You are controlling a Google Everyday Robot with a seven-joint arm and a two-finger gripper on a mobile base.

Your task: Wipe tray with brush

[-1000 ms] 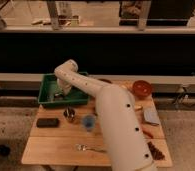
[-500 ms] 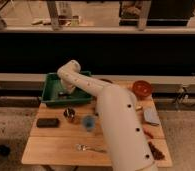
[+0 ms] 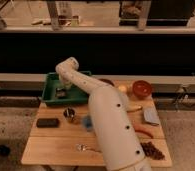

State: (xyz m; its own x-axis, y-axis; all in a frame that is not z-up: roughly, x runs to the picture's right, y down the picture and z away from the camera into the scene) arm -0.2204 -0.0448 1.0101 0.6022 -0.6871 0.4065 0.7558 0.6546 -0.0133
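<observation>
The green tray (image 3: 50,93) stands at the back left of the wooden table. My white arm reaches from the lower right over the table and bends down into the tray. The gripper (image 3: 62,90) hangs inside the tray, over the middle of its floor. A small pale, blurry brush (image 3: 61,94) shows at the gripper's tip against the tray floor. I cannot tell how the gripper holds it. The arm hides the tray's right part.
A flat black block (image 3: 47,122), a small metal cup (image 3: 69,114) and a blue object (image 3: 86,123) lie in front of the tray. A red-brown bowl (image 3: 141,89) stands at the back right. A fork (image 3: 84,147), a grey item (image 3: 151,116) and dark bits (image 3: 152,150) lie nearer the front.
The arm's upper bend has shifted a little to the right and back, and the gripper has moved slightly inside the tray. The tray has shifted slightly to the right; nothing else on the table has moved.
</observation>
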